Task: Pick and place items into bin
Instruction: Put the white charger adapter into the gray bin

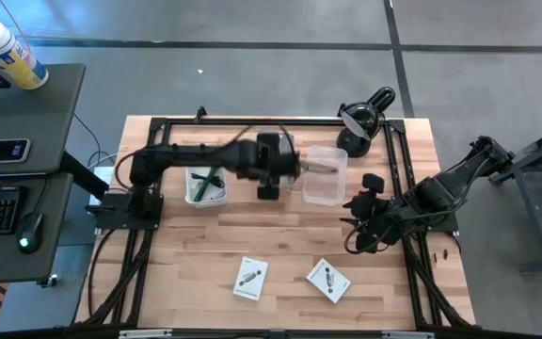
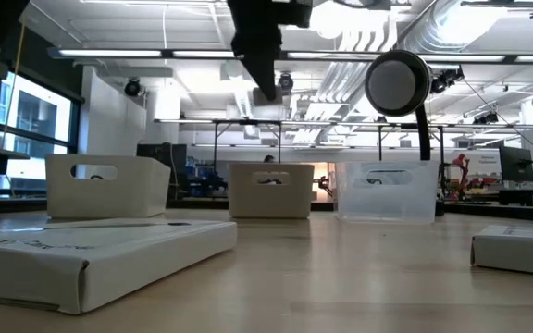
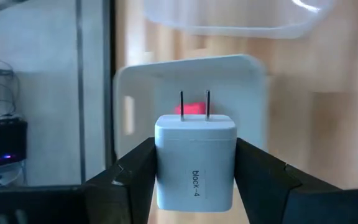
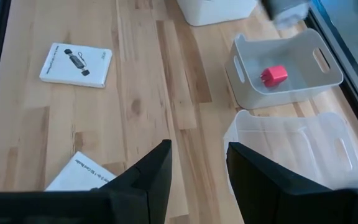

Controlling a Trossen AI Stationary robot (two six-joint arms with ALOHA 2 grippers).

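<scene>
white cube point(image 3: 195, 163) in left end effector point(image 3: 195, 180); two cards point(image 1: 249, 278).

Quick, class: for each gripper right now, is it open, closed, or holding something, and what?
Left gripper: closed on the white charger block, above the middle bin.
Right gripper: open, holding nothing, over the table.
</scene>
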